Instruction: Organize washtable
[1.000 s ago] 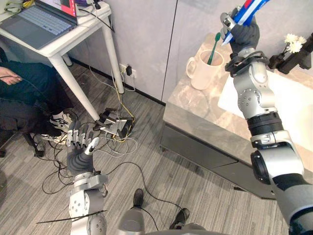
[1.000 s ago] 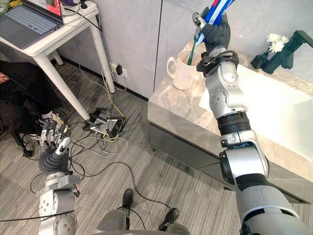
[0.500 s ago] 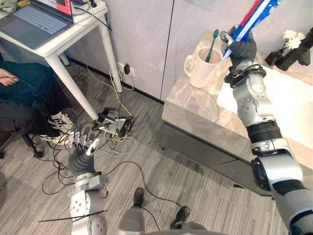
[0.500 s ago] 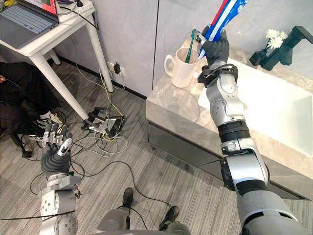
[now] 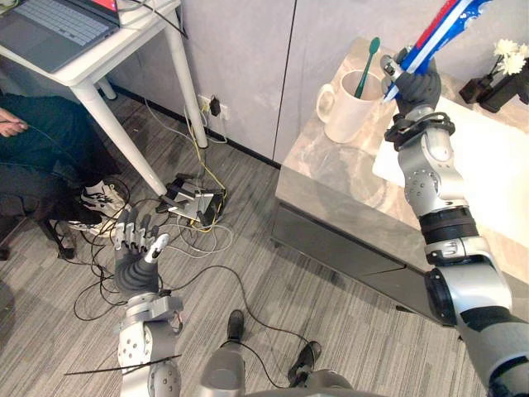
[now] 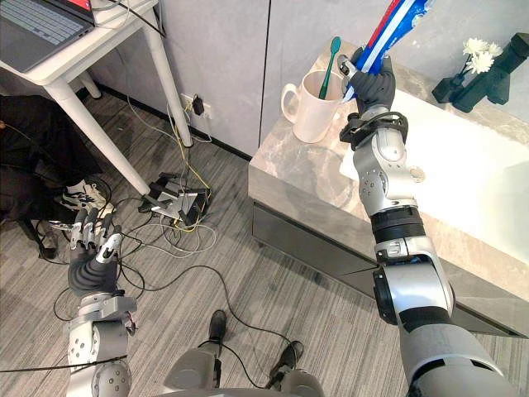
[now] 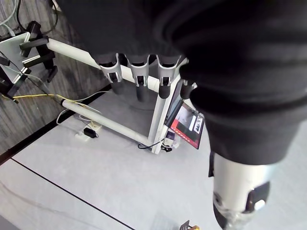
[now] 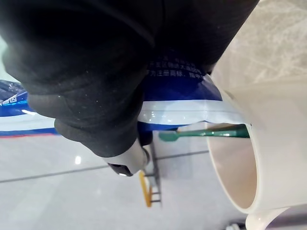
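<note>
We're on the toothpaste tube (image 6: 395, 29) – a long soft tube, blue with white and a red stripe, slanting up and away from the hand. The right hand (image 6: 372, 83) has its fingers curled tight around the tube's lower part. The upper length sticks out well above the fist.

The view has swung a little since a second ago. Measured against the white mug (image 6: 310, 112), though, the right hand sits lower, now about level with the rim rather than well above it.

The tube's lower end is just beside that rim, on the washtable (image 6: 306, 178) side nearest the basin. A green toothbrush (image 6: 329, 62) leans inside the mug.

The left hand (image 6: 89, 260) hangs low over the floor, fingers straight and apart – holding nothing.
</note>
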